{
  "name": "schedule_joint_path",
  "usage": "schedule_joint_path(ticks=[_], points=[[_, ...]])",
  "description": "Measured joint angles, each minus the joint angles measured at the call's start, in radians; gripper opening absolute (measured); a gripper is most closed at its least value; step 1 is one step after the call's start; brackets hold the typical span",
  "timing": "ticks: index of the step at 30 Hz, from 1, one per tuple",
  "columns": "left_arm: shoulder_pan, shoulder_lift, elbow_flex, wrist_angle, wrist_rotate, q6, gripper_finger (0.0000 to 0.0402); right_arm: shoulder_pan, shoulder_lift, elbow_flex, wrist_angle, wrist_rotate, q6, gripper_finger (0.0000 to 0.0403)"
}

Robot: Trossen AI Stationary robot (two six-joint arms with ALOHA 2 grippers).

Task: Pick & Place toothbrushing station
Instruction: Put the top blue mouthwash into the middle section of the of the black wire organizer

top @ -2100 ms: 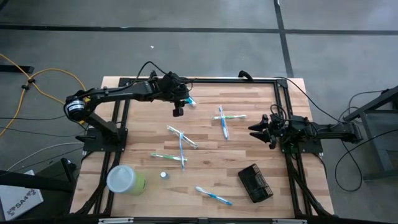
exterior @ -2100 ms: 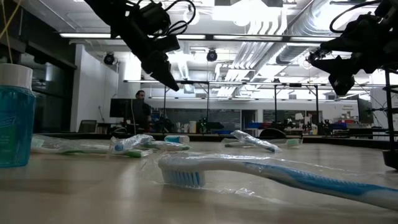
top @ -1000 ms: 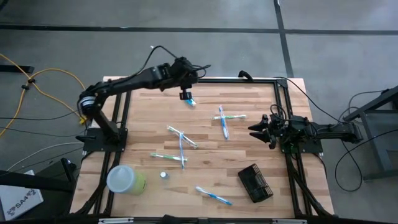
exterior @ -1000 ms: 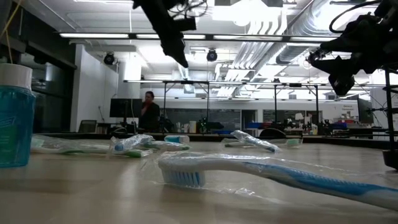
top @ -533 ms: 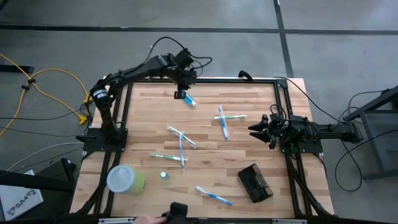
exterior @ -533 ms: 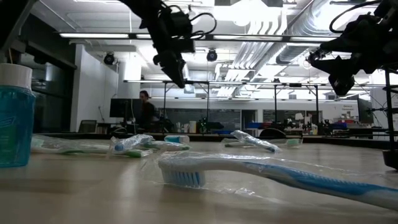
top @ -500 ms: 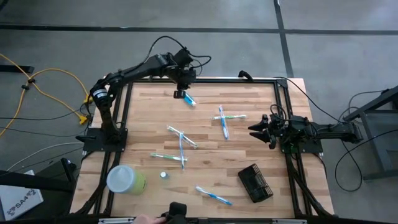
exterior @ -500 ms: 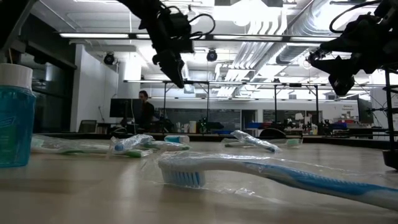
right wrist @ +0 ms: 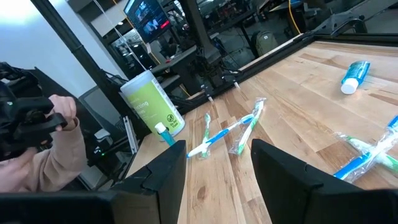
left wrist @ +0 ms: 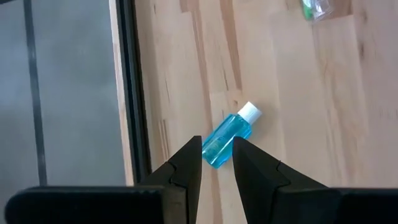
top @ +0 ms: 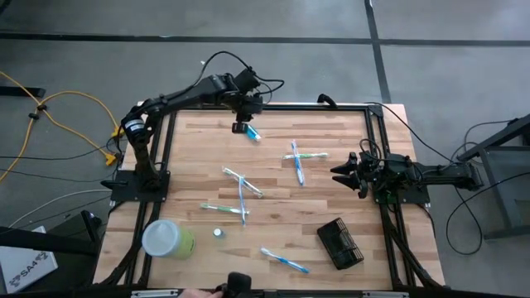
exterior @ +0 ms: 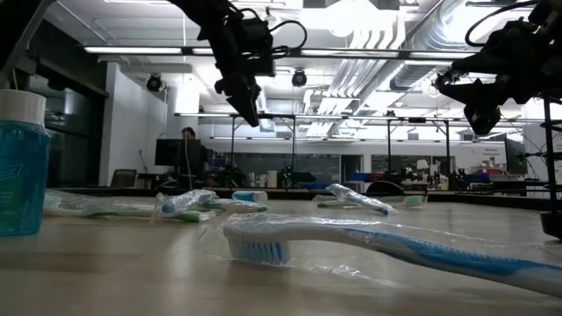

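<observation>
High view: the table (top: 273,178) carries one black wire-mesh toothbrushing station (top: 339,243), one lime-green cup (top: 168,239), one small blue bottle (top: 252,132), one small round cap (top: 218,233) and what look like six wrapped toothbrushes: a crossed pair (top: 298,157) toward the right arm, a crossed pair (top: 242,182) at the middle, one more (top: 225,210) just beside those toward the cup, and a single one (top: 284,261) between the cup and the station. Taking the station as landmark, it lies tilted near the table's front edge on the right arm's side, apart from both grippers, the single toothbrush being its nearest neighbour. The left gripper (top: 241,126) is far from the station, at the opposite back edge, on an arm stretched across the table's corner; it points down over the blue bottle (left wrist: 229,134), its fingers (left wrist: 188,163) slightly parted, gripping nothing. The right gripper (top: 339,173) hangs above the table edge behind the station, arm drawn back and level, fingers (right wrist: 166,169) spread apart and empty. In the right wrist view a person's hand (right wrist: 38,116) shows past the cup (right wrist: 151,102).
</observation>
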Motion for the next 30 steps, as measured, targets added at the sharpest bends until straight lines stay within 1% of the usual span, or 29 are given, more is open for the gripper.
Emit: schedule_joint_path(ticks=[2,5,9,11,19,25,30], points=[[-0.007,0.000,0.000,-0.002,0.001,0.006,0.0083,0.000,0.000,0.000,0.000,0.000,0.000,0.0174],[-0.006,-0.002,0.000,-0.006,0.038,0.052,0.0083,0.000,0.000,0.000,0.000,0.000,0.000,0.0174],[0.024,-0.002,0.000,-0.009,0.153,0.132,0.0083,0.000,0.000,0.000,0.000,0.000,0.000,0.0174],[0.043,-0.002,0.000,-0.010,0.192,0.166,0.0083,0.000,0.000,0.000,0.001,0.000,0.000,0.0174],[0.117,0.022,0.000,-0.039,0.171,0.210,0.0083,0.000,0.000,0.000,0.001,0.000,0.000,0.0174],[0.082,0.074,-0.001,-0.050,0.121,0.207,0.0083,0.000,0.000,0.000,0.001,0.000,0.000,0.0174],[0.055,0.120,-0.001,-0.049,0.111,0.244,0.0083,0.000,0.000,0.000,0.001,0.000,0.000,0.0174]])
